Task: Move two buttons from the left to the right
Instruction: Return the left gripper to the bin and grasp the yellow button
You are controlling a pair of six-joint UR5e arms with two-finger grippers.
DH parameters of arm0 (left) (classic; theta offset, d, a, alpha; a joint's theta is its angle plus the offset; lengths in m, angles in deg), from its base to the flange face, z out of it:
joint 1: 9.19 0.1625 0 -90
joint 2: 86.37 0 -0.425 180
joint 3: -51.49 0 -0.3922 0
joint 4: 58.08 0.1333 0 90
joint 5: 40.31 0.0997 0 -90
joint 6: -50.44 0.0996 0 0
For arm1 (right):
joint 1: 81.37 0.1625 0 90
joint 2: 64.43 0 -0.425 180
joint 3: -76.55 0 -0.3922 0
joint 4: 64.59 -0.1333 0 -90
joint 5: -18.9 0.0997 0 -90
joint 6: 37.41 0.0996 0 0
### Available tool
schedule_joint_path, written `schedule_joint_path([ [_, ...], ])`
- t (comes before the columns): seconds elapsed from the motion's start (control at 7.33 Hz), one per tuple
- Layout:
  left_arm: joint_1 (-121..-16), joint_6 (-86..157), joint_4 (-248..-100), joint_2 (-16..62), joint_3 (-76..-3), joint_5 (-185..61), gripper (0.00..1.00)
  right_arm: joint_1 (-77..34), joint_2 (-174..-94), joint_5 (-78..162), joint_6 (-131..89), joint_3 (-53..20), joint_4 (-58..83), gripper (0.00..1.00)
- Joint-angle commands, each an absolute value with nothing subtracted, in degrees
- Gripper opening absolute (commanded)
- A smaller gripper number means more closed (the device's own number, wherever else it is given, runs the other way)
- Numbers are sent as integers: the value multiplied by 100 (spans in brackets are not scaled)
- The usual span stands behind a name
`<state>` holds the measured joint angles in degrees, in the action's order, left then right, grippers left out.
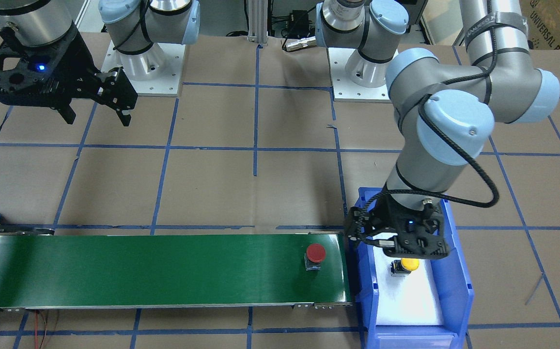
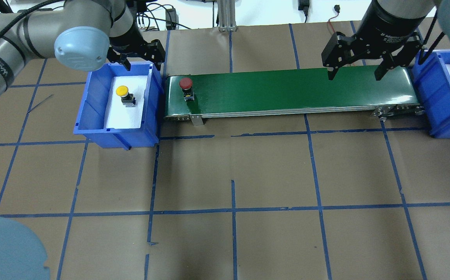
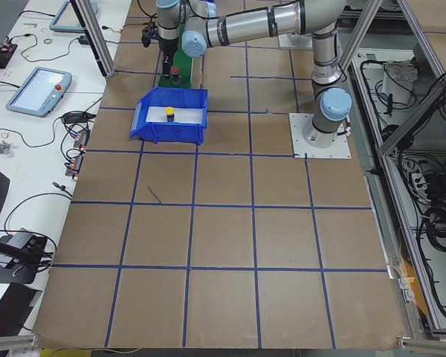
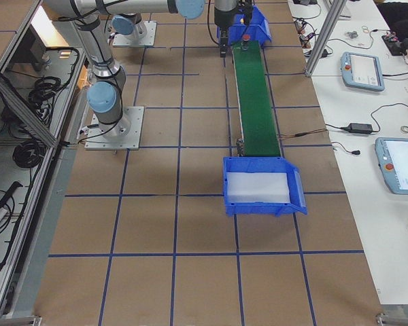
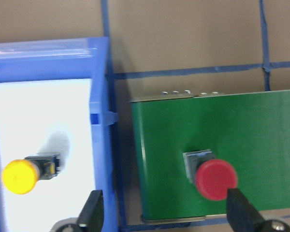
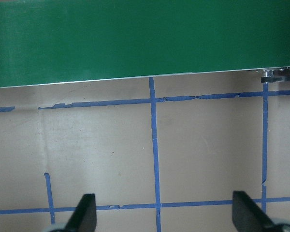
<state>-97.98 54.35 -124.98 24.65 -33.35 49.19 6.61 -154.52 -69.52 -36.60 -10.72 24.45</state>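
Yellow button (image 2: 125, 95) stands upright in the blue bin (image 2: 92, 102) just off the green belt's (image 2: 287, 93) left end. Above that bin, the left pincer (image 2: 143, 63) hovers spread wide and empty. Red button (image 2: 186, 87) stands upright on the belt's left end. Over the floor beside the belt, the right pincer (image 2: 354, 76) hangs spread apart, holding nothing.

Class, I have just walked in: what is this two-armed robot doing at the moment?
It is moving two buttons from the left bin towards the right bin, apparently along a green belt. The red button stands on the belt's left end; the yellow button is in the left bin. The left tool hovers open over that bin, holding nothing. The right tool hangs open over the floor beside the belt.
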Motion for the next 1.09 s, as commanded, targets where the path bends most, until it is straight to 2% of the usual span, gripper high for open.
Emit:
schedule_joint_path([
  [0.0, -9217, 6044, -12461, 2393, -3727, 4917, 88, 661, -15452, -6952, -3653, -1073, 2436, 100],
  [0.27, -9102, 6186, -12191, 2454, -4131, 4952, 86, 661, -15452, -6952, -3653, -1073, 2436, 100],
  [0.96, -9093, 6065, -11629, 2910, -4001, 4899, 86, 670, -15452, -6952, -3636, -1081, 2436, 100],
])
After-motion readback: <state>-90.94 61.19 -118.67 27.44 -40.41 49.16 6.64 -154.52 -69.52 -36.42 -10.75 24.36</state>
